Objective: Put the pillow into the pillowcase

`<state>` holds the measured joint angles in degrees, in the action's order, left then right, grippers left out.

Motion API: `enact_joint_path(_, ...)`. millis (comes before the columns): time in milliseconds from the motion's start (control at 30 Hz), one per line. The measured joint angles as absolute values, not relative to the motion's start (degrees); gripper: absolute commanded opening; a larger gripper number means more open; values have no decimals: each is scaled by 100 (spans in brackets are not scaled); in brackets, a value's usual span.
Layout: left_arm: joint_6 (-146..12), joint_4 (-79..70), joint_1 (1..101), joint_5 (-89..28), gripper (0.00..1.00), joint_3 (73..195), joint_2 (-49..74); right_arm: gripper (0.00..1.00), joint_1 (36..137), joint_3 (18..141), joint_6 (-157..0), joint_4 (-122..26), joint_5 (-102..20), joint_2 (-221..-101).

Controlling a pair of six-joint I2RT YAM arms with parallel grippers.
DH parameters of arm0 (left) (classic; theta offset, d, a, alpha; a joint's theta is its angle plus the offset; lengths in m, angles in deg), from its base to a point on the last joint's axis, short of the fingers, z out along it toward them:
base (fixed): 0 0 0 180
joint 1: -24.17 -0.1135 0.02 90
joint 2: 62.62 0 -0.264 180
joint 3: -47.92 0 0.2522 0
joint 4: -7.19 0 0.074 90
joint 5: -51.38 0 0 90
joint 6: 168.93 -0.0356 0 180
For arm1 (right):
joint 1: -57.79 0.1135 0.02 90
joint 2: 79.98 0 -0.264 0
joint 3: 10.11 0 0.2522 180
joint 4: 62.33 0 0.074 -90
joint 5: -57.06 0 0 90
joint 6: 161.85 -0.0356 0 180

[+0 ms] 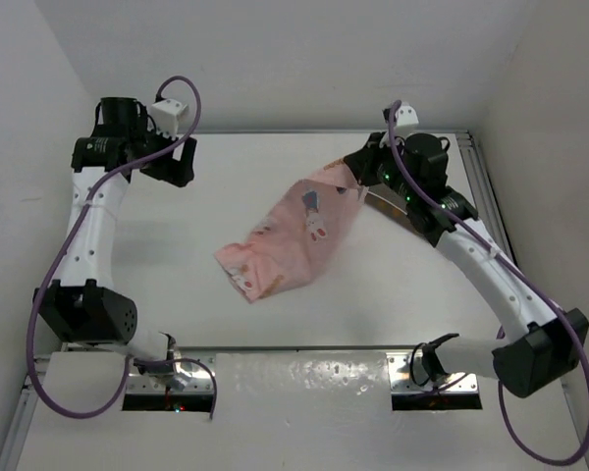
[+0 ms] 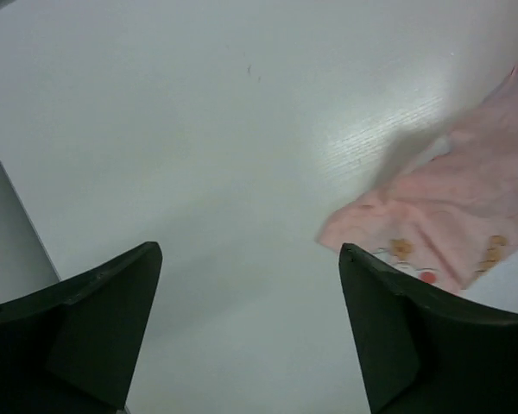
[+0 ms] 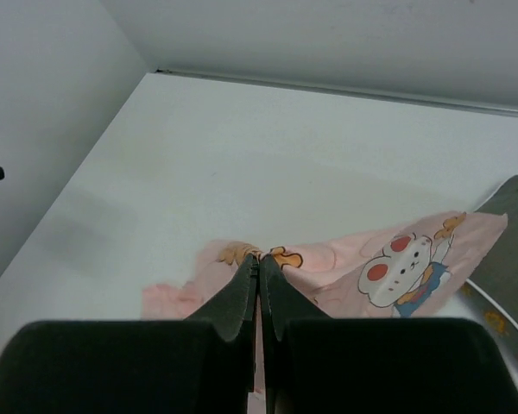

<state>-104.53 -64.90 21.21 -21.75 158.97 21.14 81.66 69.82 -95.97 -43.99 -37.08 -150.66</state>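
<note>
The pillowcase [image 1: 290, 240] is pale pink with cartoon rabbits. It hangs from its far right corner, and its near left end rests bunched on the table. My right gripper [image 1: 358, 177] is shut on that raised corner, and the wrist view shows the cloth [image 3: 397, 259] pinched at the closed fingertips [image 3: 259, 259]. The olive-grey pillow [image 3: 509, 250] with white piping lies just right of the case, mostly hidden under the right arm; only an edge [image 1: 381, 203] shows from above. My left gripper [image 1: 182, 162] is open and empty at the far left, away from the case [image 2: 457, 216].
White walls close in the table at the back, left and right. A metal rail [image 1: 481, 177] runs along the right edge. The arm bases and their mounting plates [image 1: 167, 378] sit at the near edge.
</note>
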Motion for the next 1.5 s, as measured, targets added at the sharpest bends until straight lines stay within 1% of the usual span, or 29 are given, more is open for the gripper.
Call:
enact_joint_path(33, -10403, -6398, 2123, -2182, 84, 15860, 2219, 0, 8140, 7057, -9617, -4401, -3773, -15217)
enact_joint_path(67, -10368, -6324, 2130, -2169, 81, 15803, 2302, 0, 8116, 7074, -9636, -4412, -3815, -15319)
enact_joint_path(133, -10333, -6212, 2198, -2123, 71, 15620, 2409, 0, 8110, 7059, -9693, -4357, -3885, -15483)
enact_joint_path(167, -10344, -6171, 2285, -2064, 63, 15460, 2440, 0, 8107, 7015, -9722, -4360, -3913, -15531)
enact_joint_path(233, -10438, -6134, 2532, -1874, 58, 15176, 2495, 0, 8079, 6862, -9763, -4333, -3957, -15551)
enact_joint_path(300, -10571, -6046, 3050, -1675, 59, 14658, 2582, 0, 8059, 6740, -9787, -4325, -3966, -15549)
enact_joint_path(333, -10632, -5957, 3295, -1587, 60, 14402, 2635, 0, 8042, 6681, -9796, -4314, -3963, -15549)
enact_joint_path(367, -10696, -5869, 3544, -1517, 65, 14125, 2694, 0, 8016, 6639, -9805, -4290, -3963, -15549)
enact_joint_path(400, -10739, -5797, 3776, -1482, 66, 13884, 2779, 0, 7994, 6609, -9809, -4276, -3963, -15549)
enact_joint_path(500, -10761, -5637, 4283, -1419, 67, 13482, 3161, 0, 7930, 6580, -9846, -4237, -3961, -15549)
enact_joint_path(700, -10711, -5331, 4372, -1557, 68, 13552, 4125, 0, 7895, 6432, -9886, -4246, -3961, -15431)
enact_joint_path(833, -10674, -5264, 4385, -1631, 67, 13572, 4556, 0, 7891, 6268, -9899, -4248, -3959, -15322)
enact_joint_path(867, -10672, -5275, 4399, -1642, 64, 13594, 4624, 0, 7891, 6244, -9905, -4246, -3959, -15313)
enact_joint_path(900, -10667, -5294, 4410, -1642, 56, 13629, 4678, 0, 7891, 6228, -9910, -4246, -3957, -15313)
enact_joint_path(933, -10650, -5310, 4427, -1635, 30, 13679, 4733, 0, 7891, 6215, -9910, -4246, -3957, -15311)
enact_joint_path(967, -10628, -5366, 4440, -1627, 12, 13747, 4781, 0, 7891, 6207, -9907, -4246, -3955, -15309)
enact_joint_path(1000, -10628, -5452, 4447, -1594, 0, 13834, 4820, 0, 7891, 6198, -9907, -4244, -3939, -15298)
enact_joint_path(1133, -10722, -5959, 4394, -1443, 0, 14326, 4864, 0, 7863, 6182, -9894, -4228, -3896, -15241)
enact_joint_path(1233, -10691, -6350, 4213, -1461, 0, 15041, 4794, 0, 7666, 6333, -9892, -4064, -3963, -15293)
enact_joint_path(1400, -10488, -6361, 3358, -1754, 0, 16706, 4359, 0, 7028, 7334, -9866, -3861, -3987, -15754)
enact_joint_path(1500, -10342, -5954, 2768, -2073, 0, 17272, 3754, 0, 6698, 7911, -9866, -3898, -4009, -15927)
